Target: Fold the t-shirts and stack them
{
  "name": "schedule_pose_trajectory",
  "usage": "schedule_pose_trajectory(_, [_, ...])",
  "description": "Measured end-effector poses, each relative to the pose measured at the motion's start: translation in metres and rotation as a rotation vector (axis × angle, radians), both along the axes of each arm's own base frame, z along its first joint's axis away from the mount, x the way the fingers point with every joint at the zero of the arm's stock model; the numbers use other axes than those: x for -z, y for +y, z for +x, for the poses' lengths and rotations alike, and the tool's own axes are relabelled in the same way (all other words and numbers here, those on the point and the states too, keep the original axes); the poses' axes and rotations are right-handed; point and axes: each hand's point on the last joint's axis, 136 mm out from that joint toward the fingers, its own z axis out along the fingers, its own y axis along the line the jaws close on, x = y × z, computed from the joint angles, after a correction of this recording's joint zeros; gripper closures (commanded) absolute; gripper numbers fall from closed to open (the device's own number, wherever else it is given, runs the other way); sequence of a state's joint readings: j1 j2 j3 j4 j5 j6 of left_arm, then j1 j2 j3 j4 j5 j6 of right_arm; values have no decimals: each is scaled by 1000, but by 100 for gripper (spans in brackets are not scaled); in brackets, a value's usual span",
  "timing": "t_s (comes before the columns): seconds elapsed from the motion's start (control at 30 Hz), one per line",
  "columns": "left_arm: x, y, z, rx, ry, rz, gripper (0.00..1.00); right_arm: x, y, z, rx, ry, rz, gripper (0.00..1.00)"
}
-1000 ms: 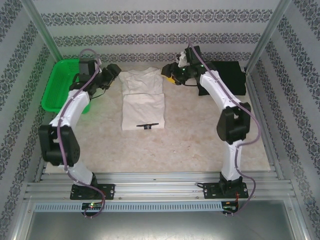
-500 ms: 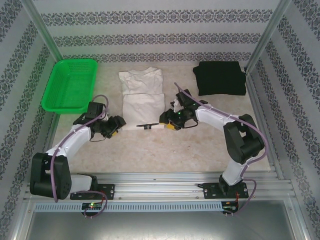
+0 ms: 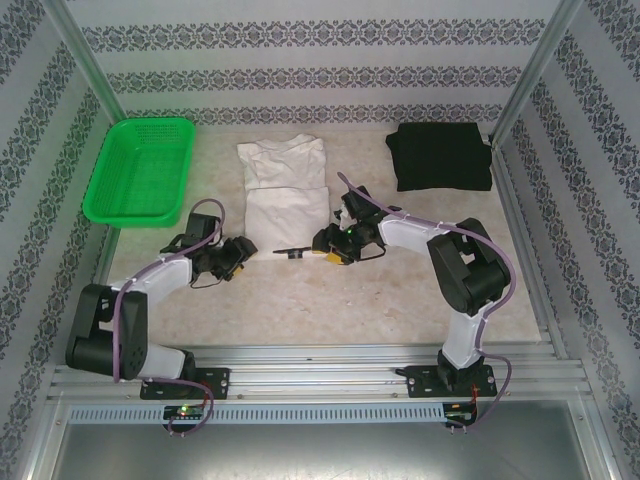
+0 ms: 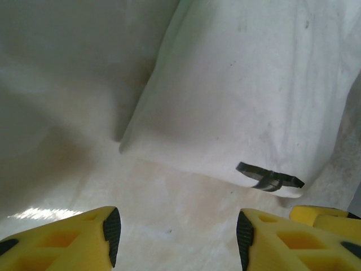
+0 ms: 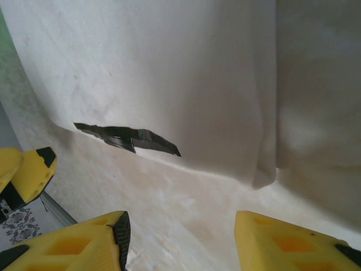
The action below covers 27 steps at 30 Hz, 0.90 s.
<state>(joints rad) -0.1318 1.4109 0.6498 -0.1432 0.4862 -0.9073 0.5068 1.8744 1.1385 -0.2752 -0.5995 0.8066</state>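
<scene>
The white t-shirt (image 3: 285,195) lies folded lengthwise in the middle of the table, with a black print (image 3: 292,250) at its near hem. Its near-left corner (image 4: 127,148) and the print (image 4: 269,178) show in the left wrist view; its near-right corner (image 5: 264,179) shows in the right wrist view. My left gripper (image 3: 240,253) hovers open just off the near-left corner, nothing between its fingers (image 4: 111,234). My right gripper (image 3: 328,245) stands open just off the near-right corner, also empty. The black t-shirt (image 3: 440,155) lies folded at the back right.
A green mesh basket (image 3: 142,170) sits at the back left. Patterned walls and metal posts (image 3: 530,70) enclose the table. Bare tabletop (image 3: 330,300) stretches between the shirt and the arm bases.
Both grippers came down from the shirt's far end to its near hem during the last second. In the last half second each closed in slightly on its corner.
</scene>
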Motion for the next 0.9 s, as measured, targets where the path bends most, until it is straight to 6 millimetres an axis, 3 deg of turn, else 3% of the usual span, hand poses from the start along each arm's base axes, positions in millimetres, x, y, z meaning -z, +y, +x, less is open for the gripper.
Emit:
schedule_pose_trajectory(0.4, [18, 2, 13, -33, 7, 18, 48, 21, -4, -2, 10, 39, -40, 40])
schedule_pose_trajectory(0.9, [26, 1, 21, -51, 29, 27, 52, 24, -3, 4, 12, 114, -68, 44])
